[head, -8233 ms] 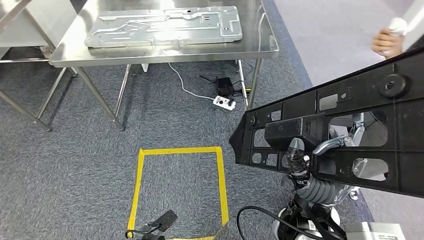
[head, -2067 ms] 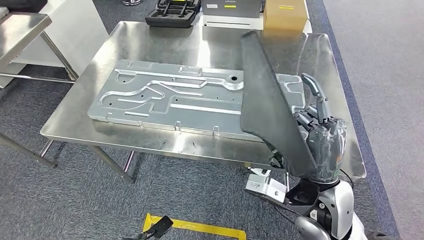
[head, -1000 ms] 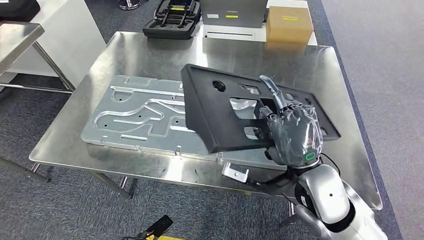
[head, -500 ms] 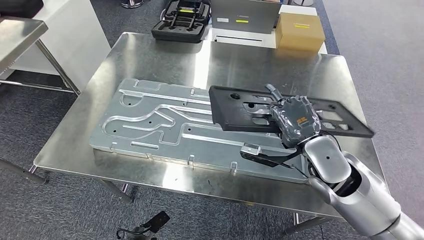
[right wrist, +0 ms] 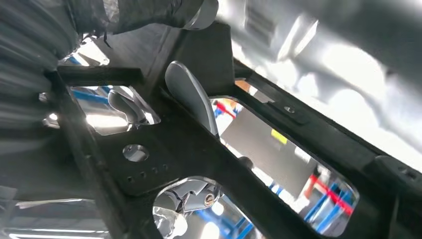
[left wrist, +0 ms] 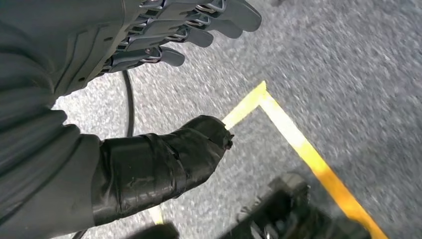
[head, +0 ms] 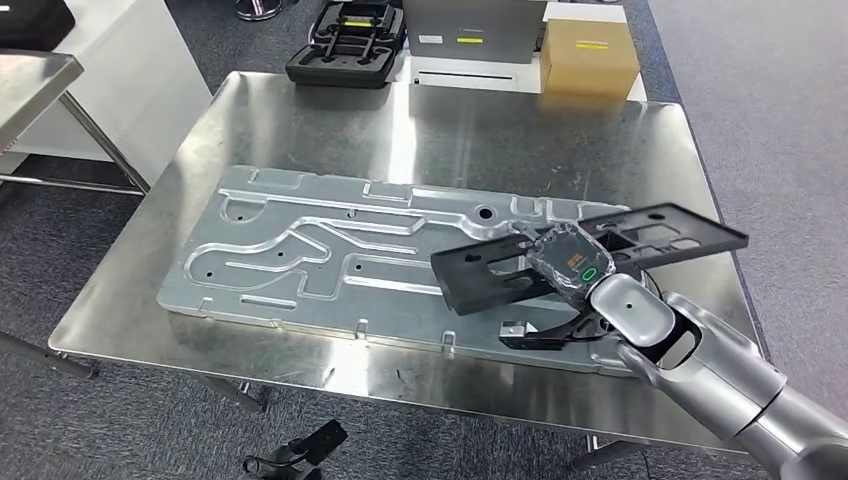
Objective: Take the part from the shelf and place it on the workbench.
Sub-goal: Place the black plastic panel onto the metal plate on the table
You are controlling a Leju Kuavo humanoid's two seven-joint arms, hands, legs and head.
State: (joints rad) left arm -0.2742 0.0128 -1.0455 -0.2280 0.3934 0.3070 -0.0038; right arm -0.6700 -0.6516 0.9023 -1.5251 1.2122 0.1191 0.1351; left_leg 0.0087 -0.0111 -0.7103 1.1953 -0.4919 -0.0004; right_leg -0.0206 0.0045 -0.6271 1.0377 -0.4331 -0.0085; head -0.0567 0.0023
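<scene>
**Part lowered at a tilt over the plate, not yet released**

Since half a second ago, the black part has dropped lower and swung so its long axis runs from centre frame up toward the right edge. My right hand holds it from above, fingers hooked through the cut-outs; in the right wrist view I see a finger curled over a black rib of the part.

The part sits tilted, low over the right end of the ribbed metal plate, which lies on the steel workbench. I judge it must still be levelled for laying it down without tipping. I cannot tell whether its underside touches the plate yet.

Left hand hangs by the floor, holding nothing, fingers loosely extended, over grey carpet and yellow tape.

Hard to make out: my hand covers the part's middle, so the fingertips underneath are hidden in the head view. The right wrist view is blurred, with bright reflections through the openings. A brown box and black case stand beyond the bench, upper frame.
</scene>
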